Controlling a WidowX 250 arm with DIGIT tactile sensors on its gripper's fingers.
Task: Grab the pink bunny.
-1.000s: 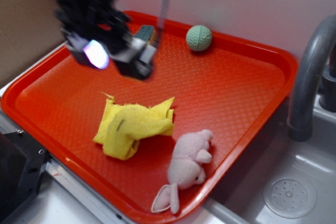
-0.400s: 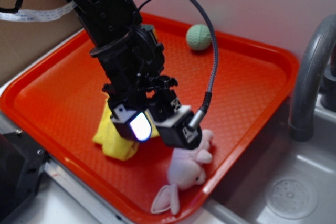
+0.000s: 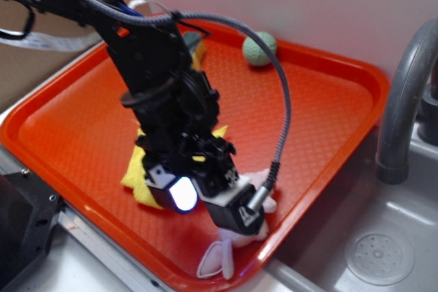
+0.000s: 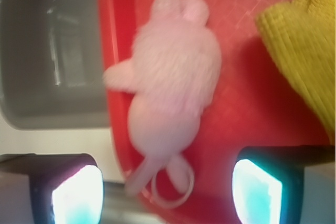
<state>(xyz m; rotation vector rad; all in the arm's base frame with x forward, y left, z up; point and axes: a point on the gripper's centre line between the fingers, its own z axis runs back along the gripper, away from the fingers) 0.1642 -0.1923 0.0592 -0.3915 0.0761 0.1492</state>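
Nearest the camera, a strip of pale counter is seen below the front rim of the red tray. Right at that front edge the pink bunny is found lying flat on the tray. Its long ears reach the rim, and one of its little limbs is poked out over the tray's side toward the grey sink.

The gripper is held just above the bunny. In the wrist view its two fingers are seen spread wide, one on each side, with the bunny's head and ears lying in the gap between them. Nothing is held in it, and the bunny is not seen to be touched. In the side view much of the bunny is hidden under the black arm, so only its ears and a bit of its body are shown.

A little further back, the yellow rag is seen crumpled next to the bunny, partly under the arm. Far at the back of the tray the green ball is left alone.

So the reaching part looks nearly done. The gripper is lined up over the bunny. It seems the last bit of lowering, the squeeze and the lift are left to be done.
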